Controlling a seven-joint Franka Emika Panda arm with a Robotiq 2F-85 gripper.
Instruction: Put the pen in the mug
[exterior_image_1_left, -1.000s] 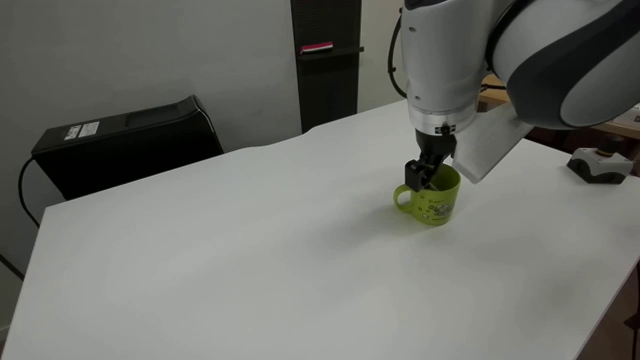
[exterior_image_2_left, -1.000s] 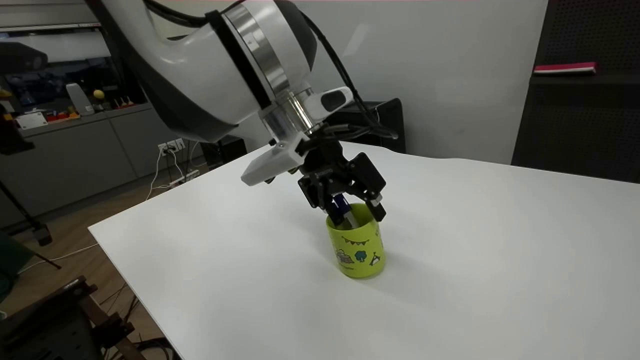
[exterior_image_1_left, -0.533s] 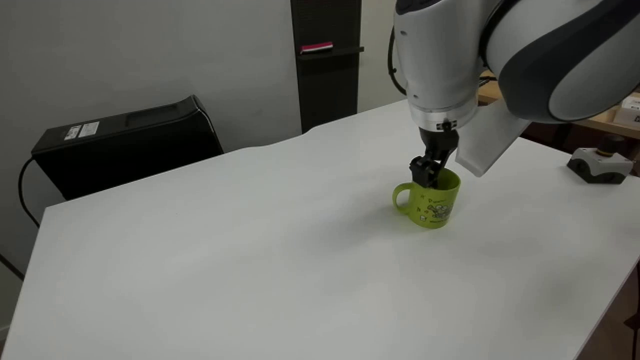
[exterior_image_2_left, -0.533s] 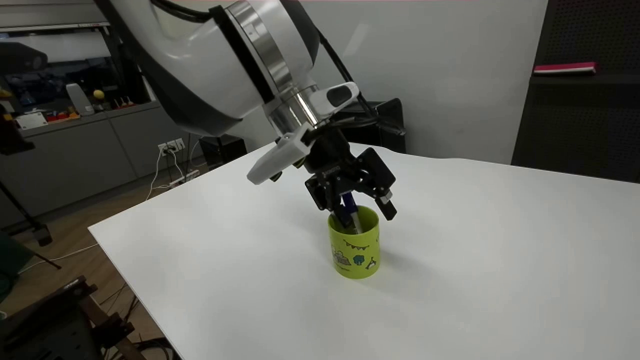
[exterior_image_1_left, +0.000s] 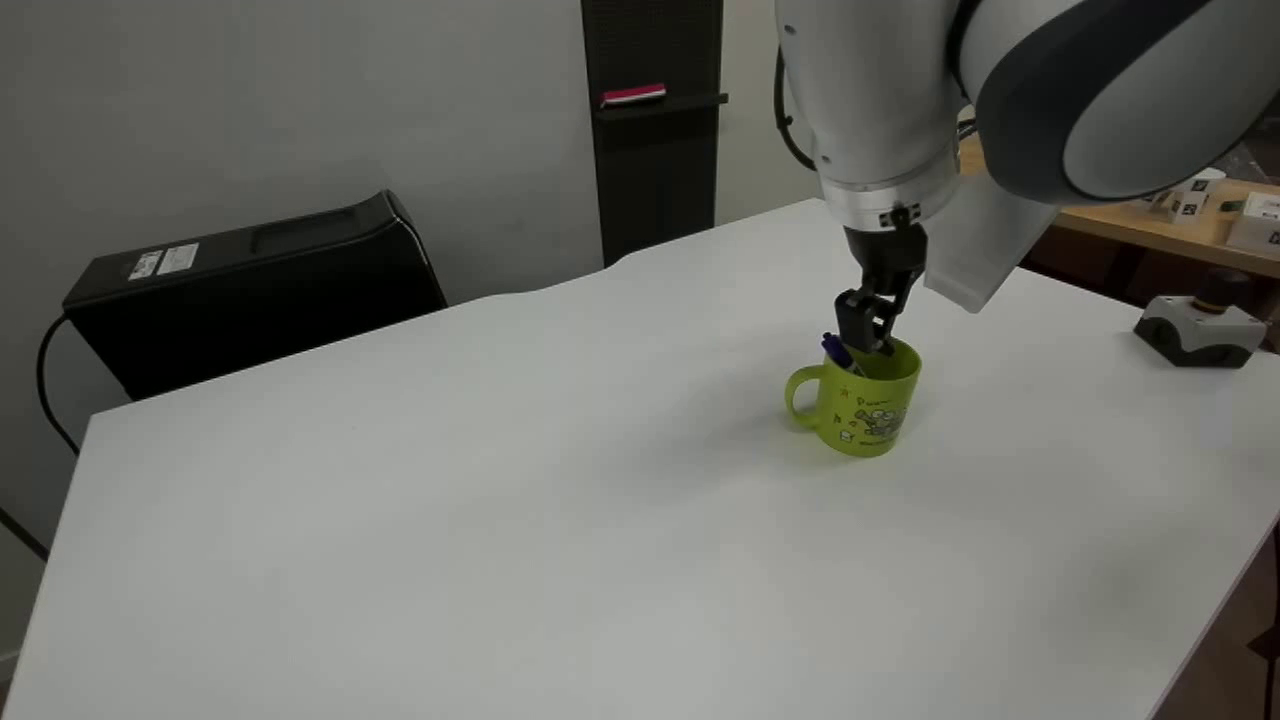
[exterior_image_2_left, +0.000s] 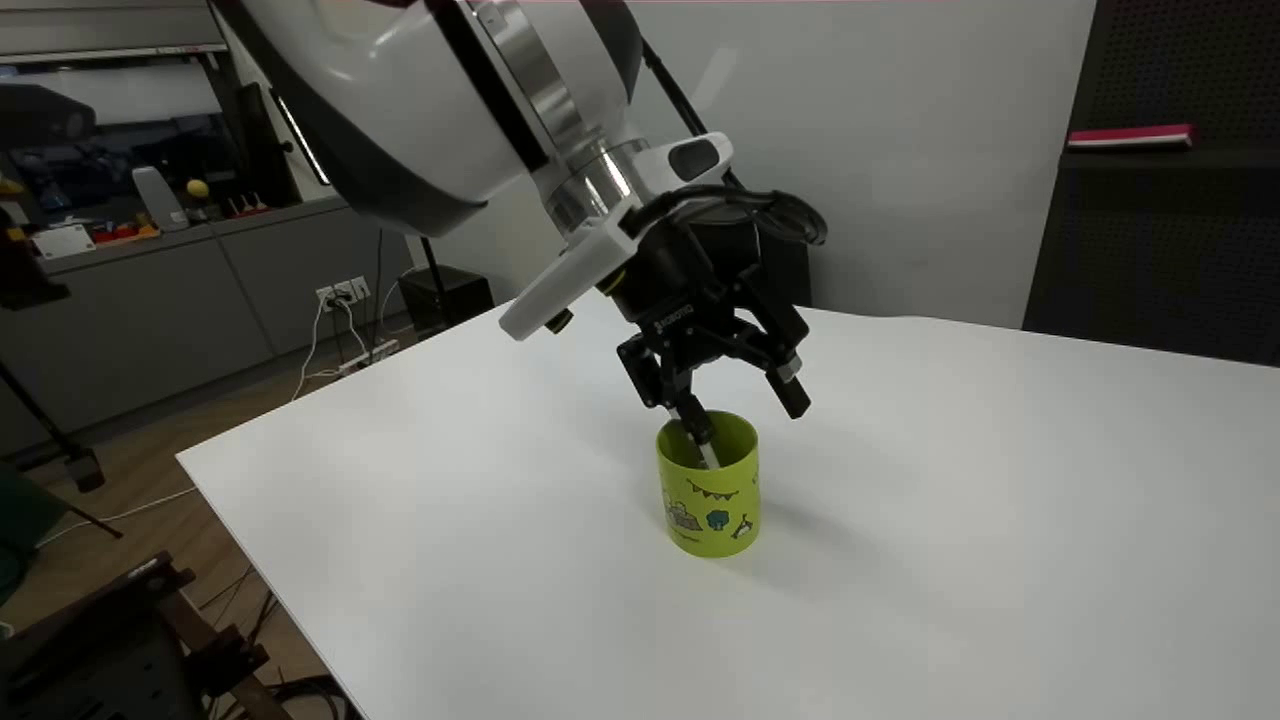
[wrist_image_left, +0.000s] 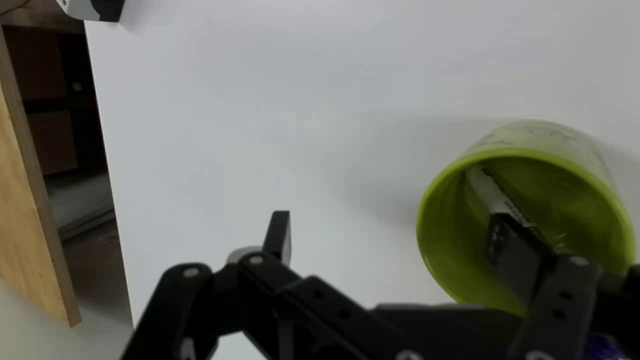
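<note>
The lime-green mug (exterior_image_1_left: 866, 418) stands upright on the table; it also shows in an exterior view (exterior_image_2_left: 710, 512) and in the wrist view (wrist_image_left: 542, 137). The pen (exterior_image_1_left: 842, 354) leans inside it, its dark blue cap end above the rim near the handle. Its white body shows inside the mug in the wrist view (wrist_image_left: 492, 194) and in an exterior view (exterior_image_2_left: 708, 455). My gripper (exterior_image_2_left: 745, 410) is open just above the mug, fingers wide apart in the wrist view (wrist_image_left: 395, 240). One fingertip is over the mug's mouth in front of the pen; the other is outside the rim.
The white table (exterior_image_1_left: 450, 520) carries the mug. A grey and black device with a knob (exterior_image_1_left: 1200, 330) sits at the table's edge. A black box (exterior_image_1_left: 260, 290) stands behind the table. A wooden board (wrist_image_left: 35, 200) lies beyond the table edge in the wrist view.
My open gripper has risen from the mug. The mug, slightly tilted one second ago, now stands upright. The pen's cap end now shows clear of the gripper in an exterior view.
</note>
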